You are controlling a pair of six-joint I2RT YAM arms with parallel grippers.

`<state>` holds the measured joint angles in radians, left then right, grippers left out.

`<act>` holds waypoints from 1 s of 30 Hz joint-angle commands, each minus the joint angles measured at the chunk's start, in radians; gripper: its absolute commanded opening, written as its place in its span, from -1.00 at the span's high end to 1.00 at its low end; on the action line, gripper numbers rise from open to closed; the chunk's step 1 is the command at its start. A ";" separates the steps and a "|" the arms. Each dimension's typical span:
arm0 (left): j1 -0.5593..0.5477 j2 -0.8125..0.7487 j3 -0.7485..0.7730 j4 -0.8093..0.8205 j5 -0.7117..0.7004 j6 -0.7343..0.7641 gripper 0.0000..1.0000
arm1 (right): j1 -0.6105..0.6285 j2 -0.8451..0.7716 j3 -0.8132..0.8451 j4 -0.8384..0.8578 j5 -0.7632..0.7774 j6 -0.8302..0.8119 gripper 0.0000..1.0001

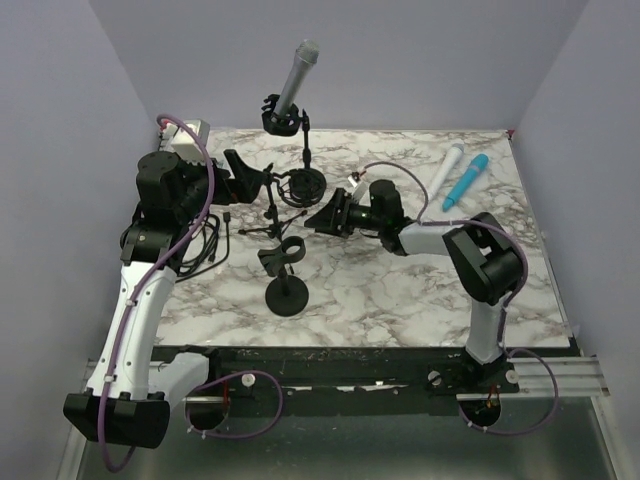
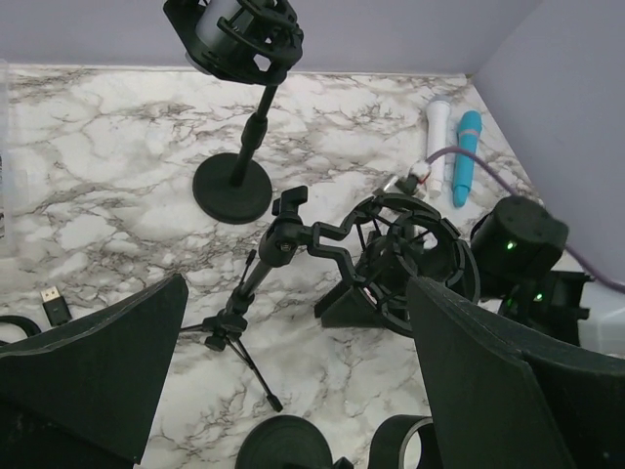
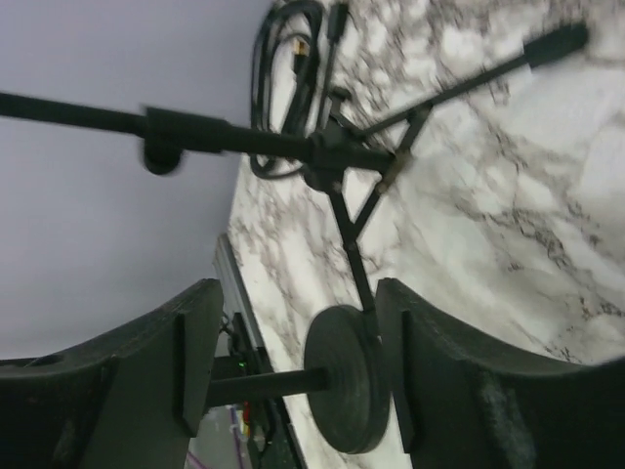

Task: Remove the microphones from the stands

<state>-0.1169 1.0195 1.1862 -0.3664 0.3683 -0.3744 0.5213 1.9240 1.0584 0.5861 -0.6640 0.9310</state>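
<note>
A grey microphone (image 1: 297,75) sits upright and tilted in the black shock mount (image 1: 283,118) of a round-base stand at the back; in the left wrist view only its lower end shows in the mount (image 2: 234,34). My left gripper (image 1: 245,172) is open and empty, left of the stands and below the microphone; its fingers (image 2: 98,371) frame the tripod. My right gripper (image 1: 325,215) is open and empty, low over the table right of the tripod stand, pointing left. In the right wrist view (image 3: 298,362) its jaws stand apart with nothing between them.
A tripod stand (image 1: 270,205) carries an empty shock mount (image 1: 303,188). A short round-base stand (image 1: 286,297) with an empty clip stands in front. A white microphone (image 1: 447,165) and a blue one (image 1: 466,181) lie back right. Cables (image 1: 205,240) lie at the left.
</note>
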 commanded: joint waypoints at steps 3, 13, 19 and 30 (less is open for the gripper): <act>0.008 -0.030 -0.015 0.028 0.017 0.025 -0.97 | 0.097 0.139 -0.074 0.350 0.152 0.135 -0.16; 0.009 -0.033 -0.030 0.039 0.006 0.026 -0.97 | 0.167 0.217 0.030 0.121 0.208 -0.149 -0.15; 0.013 -0.032 -0.040 0.046 -0.009 0.031 -0.97 | 0.222 0.196 0.050 -0.041 0.334 -0.382 -0.14; 0.012 -0.039 -0.056 0.060 -0.024 0.034 -0.97 | 0.315 0.168 0.033 -0.133 0.556 -0.538 -0.13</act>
<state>-0.1104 1.0004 1.1393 -0.3370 0.3672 -0.3553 0.7937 2.0922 1.1019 0.5747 -0.2470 0.5053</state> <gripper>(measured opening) 0.981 0.567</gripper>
